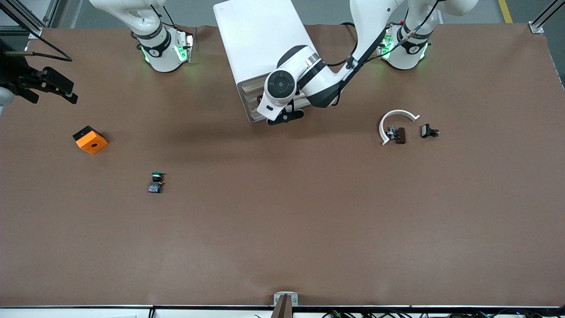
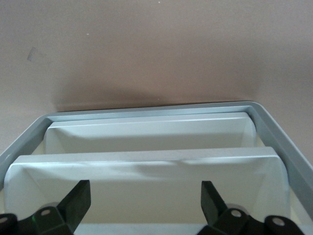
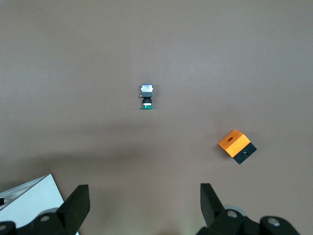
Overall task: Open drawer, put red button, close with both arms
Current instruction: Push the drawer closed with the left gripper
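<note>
The white cabinet (image 1: 260,39) stands between the two arm bases, with its stacked drawers (image 1: 252,104) facing the front camera. My left gripper (image 1: 287,117) is open right at the drawer fronts. In the left wrist view its fingers (image 2: 78,200) straddle the white lip of one drawer (image 2: 146,156) and hold nothing. A small dark red-brown switch (image 1: 399,135), seemingly the red button, lies toward the left arm's end of the table. My right gripper (image 1: 50,95) is open and empty, up in the air over the right arm's end of the table.
A green-capped twin switch (image 1: 155,181) and an orange block (image 1: 90,139) lie toward the right arm's end; both show in the right wrist view (image 3: 146,96) (image 3: 236,146). A white arc (image 1: 395,119) curves round the red-brown switch. A small black part (image 1: 429,131) lies beside it.
</note>
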Robot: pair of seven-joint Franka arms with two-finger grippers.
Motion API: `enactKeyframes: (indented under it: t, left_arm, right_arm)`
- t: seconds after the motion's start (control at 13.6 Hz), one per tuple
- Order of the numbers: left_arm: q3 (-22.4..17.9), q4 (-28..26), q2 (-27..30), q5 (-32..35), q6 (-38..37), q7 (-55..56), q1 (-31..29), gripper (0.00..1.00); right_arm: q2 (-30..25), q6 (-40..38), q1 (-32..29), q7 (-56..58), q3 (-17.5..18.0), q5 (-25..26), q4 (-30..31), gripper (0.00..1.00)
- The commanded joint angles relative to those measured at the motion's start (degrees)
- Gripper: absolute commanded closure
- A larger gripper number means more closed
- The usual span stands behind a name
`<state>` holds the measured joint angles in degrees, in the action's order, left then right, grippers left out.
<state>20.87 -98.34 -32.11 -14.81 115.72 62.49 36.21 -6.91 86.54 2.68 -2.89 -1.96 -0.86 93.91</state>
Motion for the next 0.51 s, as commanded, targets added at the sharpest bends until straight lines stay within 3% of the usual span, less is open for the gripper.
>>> enactKeyframes:
  t: [0.0,0.22,0.44]
  left_arm:
    - [0.49,-1.06,0.74,-1.98,-0.06,0.62,0.36,0.00]
    - [-0.30,-0.36,0.91,-1.45,-0.06,0.45,-2.18,0.00]
    - [-0.39,1.30,1.17,1.00,-0.06,-0.26,-9.20,0.00]
  right_arm:
    - [0.23,-0.84,-0.75,0.69,0.73,0.86,-1.01,0.00]
    - [0.23,-0.84,-0.66,0.78,0.73,0.95,-1.01,0.00]
    - [0.23,-0.75,-0.66,0.87,0.73,1.39,-1.01,0.00]
